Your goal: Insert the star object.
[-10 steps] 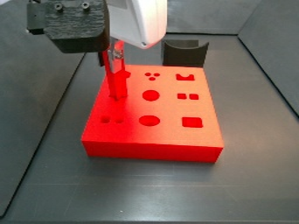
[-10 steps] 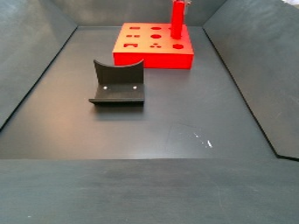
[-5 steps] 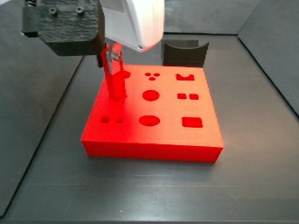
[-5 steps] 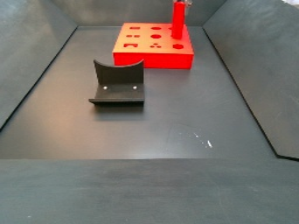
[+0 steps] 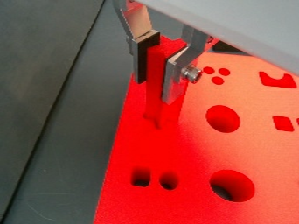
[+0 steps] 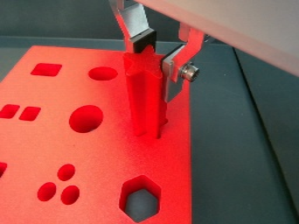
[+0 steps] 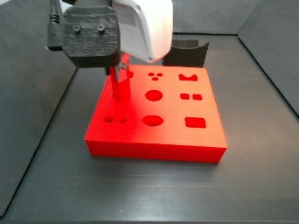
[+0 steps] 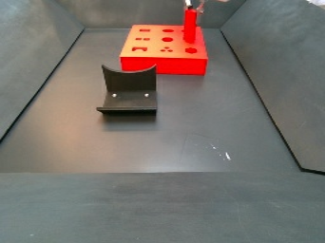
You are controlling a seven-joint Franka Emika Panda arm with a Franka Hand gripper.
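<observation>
One star object (image 5: 155, 83) is clamped upright by the gripper (image 5: 162, 54), its lower end touching the red block (image 7: 158, 122) near a long edge, presumably kept vertical so it can be lowered into a hole.

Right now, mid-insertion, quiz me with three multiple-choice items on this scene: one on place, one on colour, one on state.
1. Where is the fixture?
A. on the floor, apart from the block
B. on the block
C. in the gripper

2. What colour is the star object?
A. blue
B. red
C. silver

3. What is the gripper doing?
A. open, empty
B. shut on the fixture
C. shut on the star object

Key: A, it stands apart from the red block; B, same red as the block; C, both fingers clamp it upright over the block.
</observation>
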